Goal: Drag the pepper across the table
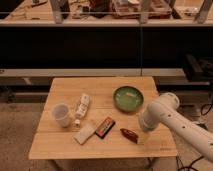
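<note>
Pale wooden worktop [100, 87] carries the dark red pepper [128, 134] near its front edge, right of centre, long axis slanting from back-left to front-right. Just right of it hangs the gripper [144, 134], fingers spread wide, holding nothing. Dragging looks not yet begun.

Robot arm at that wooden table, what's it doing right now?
The robot's gripper is low over the table, beside the pepper on its right in the camera view, jaws open and holding nothing. The pepper lies on the wood near the front edge. The green bowl sits behind it.
</note>
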`<state>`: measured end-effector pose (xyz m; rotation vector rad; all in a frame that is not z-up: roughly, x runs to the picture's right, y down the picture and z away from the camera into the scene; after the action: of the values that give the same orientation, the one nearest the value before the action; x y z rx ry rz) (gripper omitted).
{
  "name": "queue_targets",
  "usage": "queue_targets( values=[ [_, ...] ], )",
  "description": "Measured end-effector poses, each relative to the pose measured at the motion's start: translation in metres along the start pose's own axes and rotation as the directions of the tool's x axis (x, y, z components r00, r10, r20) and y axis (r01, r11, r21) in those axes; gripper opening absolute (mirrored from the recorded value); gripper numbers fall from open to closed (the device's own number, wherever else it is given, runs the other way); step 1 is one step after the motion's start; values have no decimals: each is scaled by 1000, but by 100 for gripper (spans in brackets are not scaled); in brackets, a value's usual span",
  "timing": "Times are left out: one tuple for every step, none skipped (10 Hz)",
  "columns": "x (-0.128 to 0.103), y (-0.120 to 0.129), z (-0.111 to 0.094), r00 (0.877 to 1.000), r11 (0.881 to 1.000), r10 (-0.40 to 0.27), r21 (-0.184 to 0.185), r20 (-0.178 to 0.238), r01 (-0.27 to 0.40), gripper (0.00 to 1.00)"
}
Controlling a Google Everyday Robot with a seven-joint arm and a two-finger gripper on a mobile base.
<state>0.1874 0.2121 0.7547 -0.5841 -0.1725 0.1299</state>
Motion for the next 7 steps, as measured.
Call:
queue_targets(
  values=[
    [8, 1, 3, 1000, 999, 29, 14, 8, -29, 80],
    [18, 2, 10, 997, 997, 71, 25, 22, -72, 80],
    [23, 5, 16, 995, 995, 97, 24, 39, -98, 80],
    [25, 9, 24, 992, 993, 115, 14, 55, -116, 80],
    [25, 17, 35, 989, 991, 130, -7, 76, -130, 80],
    [23, 25, 47, 986, 991, 132, -32, 101, -129, 80],
    [21, 29, 51, 986, 992, 126, -43, 111, -122, 80]
  ],
)
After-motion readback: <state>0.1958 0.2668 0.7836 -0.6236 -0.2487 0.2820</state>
